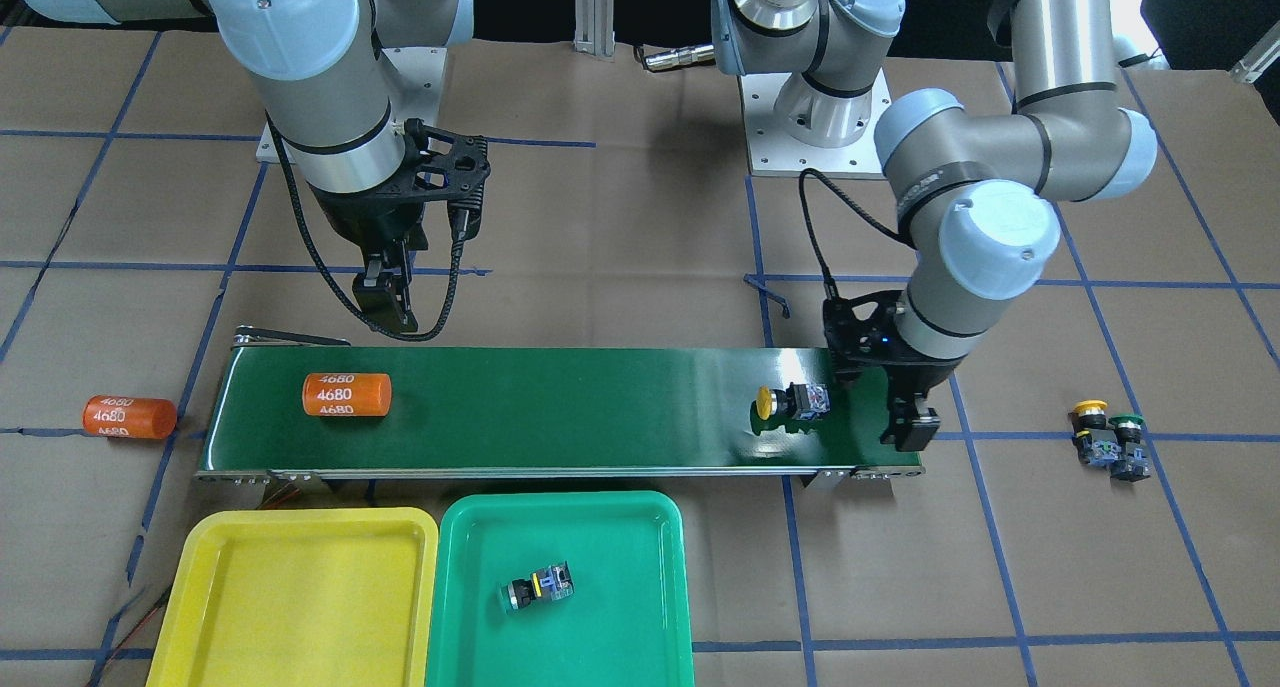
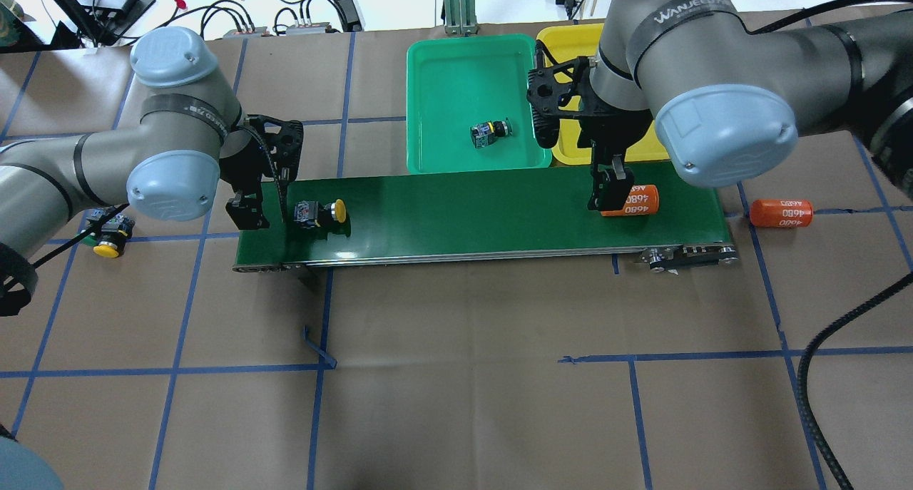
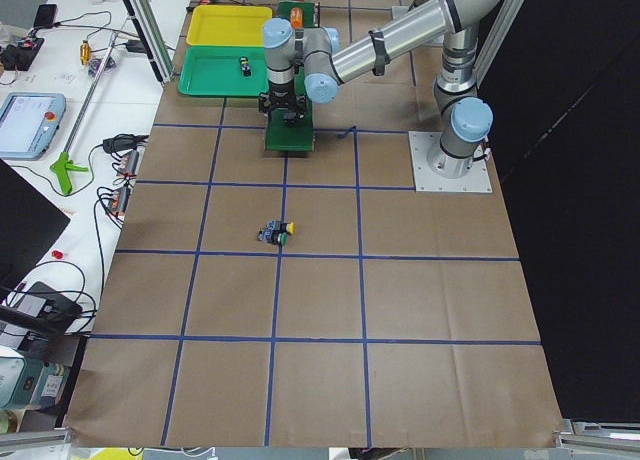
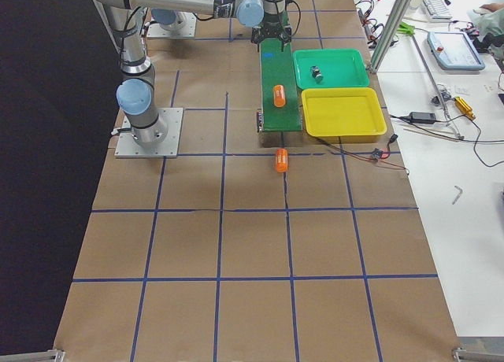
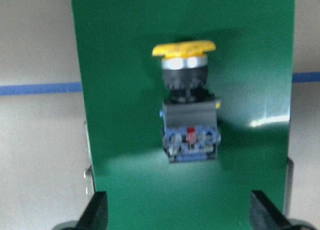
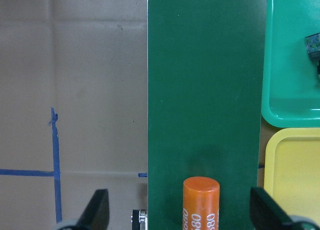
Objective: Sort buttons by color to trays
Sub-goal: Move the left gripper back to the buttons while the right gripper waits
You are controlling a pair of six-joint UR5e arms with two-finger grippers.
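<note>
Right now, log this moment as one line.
left gripper open, beside yellow-capped button on belt | right gripper open, near orange cylinder | green tray: one button | yellow tray: no button

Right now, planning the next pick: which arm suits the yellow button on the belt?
Left: the open left gripper hangs beside that button; the right gripper is by the orange cylinder.

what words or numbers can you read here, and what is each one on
"4680", three times, on the orange cylinder on the belt (belt).
"4680" on the orange cylinder off the belt.
"WANJEED", rest cut off, on the right arm's band.
Left arm's band: lettering too small to read.
</note>
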